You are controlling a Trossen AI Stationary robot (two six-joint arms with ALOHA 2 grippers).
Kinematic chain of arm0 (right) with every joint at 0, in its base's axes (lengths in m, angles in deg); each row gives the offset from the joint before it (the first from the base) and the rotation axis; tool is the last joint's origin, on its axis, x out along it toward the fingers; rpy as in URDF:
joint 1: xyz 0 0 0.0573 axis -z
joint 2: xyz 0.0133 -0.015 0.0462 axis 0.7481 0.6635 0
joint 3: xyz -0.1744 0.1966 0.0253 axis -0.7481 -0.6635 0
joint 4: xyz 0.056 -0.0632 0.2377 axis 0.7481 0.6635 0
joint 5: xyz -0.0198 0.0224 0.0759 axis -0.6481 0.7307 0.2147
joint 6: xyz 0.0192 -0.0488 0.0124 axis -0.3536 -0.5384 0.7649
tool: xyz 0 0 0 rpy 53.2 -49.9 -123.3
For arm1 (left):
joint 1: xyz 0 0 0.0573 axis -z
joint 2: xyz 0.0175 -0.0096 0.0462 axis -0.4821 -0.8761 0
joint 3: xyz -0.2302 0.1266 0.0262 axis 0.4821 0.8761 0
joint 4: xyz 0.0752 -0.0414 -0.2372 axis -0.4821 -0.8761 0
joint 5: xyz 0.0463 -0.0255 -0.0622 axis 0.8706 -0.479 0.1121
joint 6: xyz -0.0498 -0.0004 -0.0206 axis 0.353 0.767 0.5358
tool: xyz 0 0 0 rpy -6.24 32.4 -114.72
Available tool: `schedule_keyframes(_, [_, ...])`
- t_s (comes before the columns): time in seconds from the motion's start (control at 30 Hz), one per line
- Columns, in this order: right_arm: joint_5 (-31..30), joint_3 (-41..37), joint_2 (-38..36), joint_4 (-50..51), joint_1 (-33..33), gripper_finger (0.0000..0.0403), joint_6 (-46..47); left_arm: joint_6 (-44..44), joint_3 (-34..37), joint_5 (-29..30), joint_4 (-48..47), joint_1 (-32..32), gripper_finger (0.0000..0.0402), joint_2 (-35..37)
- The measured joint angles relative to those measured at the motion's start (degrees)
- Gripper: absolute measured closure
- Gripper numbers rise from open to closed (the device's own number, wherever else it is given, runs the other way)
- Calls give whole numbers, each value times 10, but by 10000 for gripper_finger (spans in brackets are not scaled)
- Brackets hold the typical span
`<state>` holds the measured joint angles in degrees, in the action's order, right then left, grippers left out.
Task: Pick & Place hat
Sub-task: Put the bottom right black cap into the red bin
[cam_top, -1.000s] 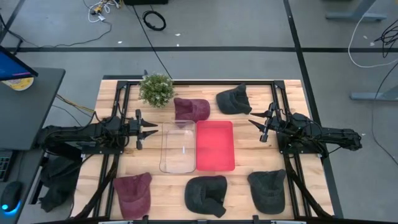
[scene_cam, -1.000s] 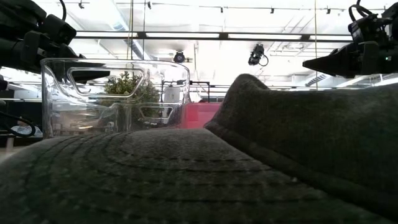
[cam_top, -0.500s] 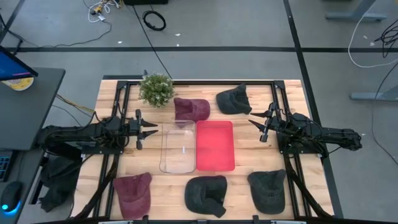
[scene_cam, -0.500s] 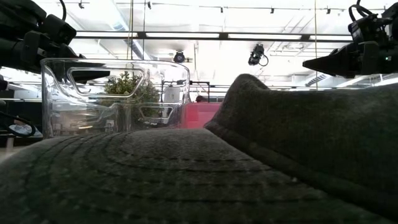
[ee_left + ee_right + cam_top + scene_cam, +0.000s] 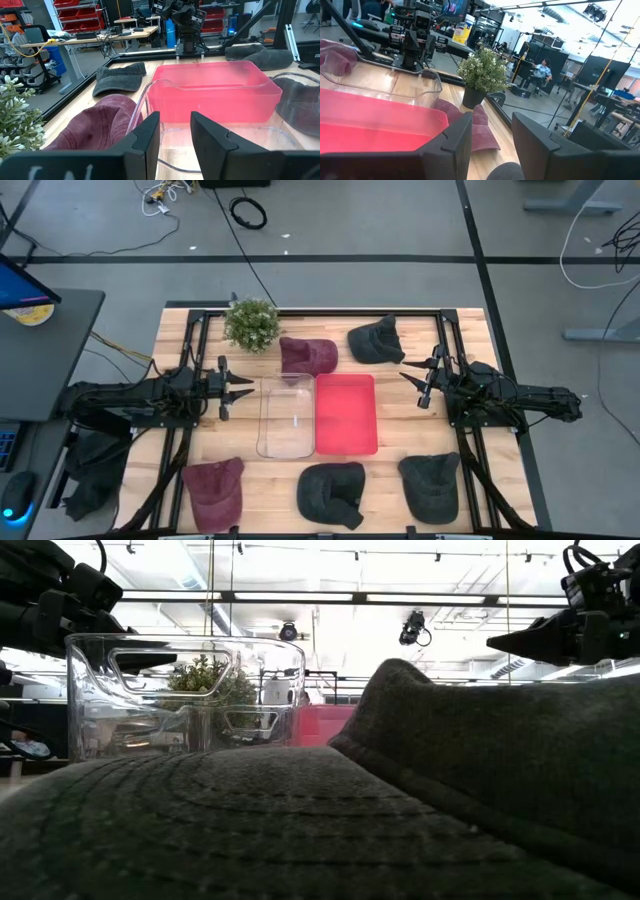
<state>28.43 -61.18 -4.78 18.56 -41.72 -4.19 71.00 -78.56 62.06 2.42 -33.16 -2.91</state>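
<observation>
Wooden table (image 5: pixel 395 465), centre: clear bin (image 5: pixel 285 417) touching red bin (image 5: pixel 346 414). Hats lie around them: maroon hat (image 5: pixel 306 356) and dark hat (image 5: pixel 375 340) far, three more along the near edge. Left gripper (image 5: pixel 243 387) and right gripper (image 5: pixel 410 376) flank the bins, fingers slightly parted, holding nothing

- A small potted plant (image 5: pixel 251 324) stands at the far left of the wooden table (image 5: pixel 400 470).
- A monitor (image 5: pixel 22 285) sits on a grey desk (image 5: pixel 50 350) beside the table.
- Cables (image 5: pixel 248 212) lie on the floor.
- A seated person (image 5: pixel 540 71) shows in the room.
</observation>
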Motion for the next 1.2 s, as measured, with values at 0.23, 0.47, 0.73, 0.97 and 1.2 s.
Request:
schedule_keyframes(0.23, [0,0,0,-6,0,261,1,0,0,0,0,0,287,0])
schedule_keyframes(0.47, [0,-1,1,-126,0,261,160,0,0,0,0,0,287,0])
schedule_keyframes(0.73, [0,0,0,-477,0,261,332,0,0,0,0,0,287,0])
schedule_keyframes(0.97, [0,0,0,-538,0,261,346,0,0,0,0,0,287,0])
schedule_keyframes(1.2, [0,0,0,-585,0,261,388,0,0,0,0,0,287,0])
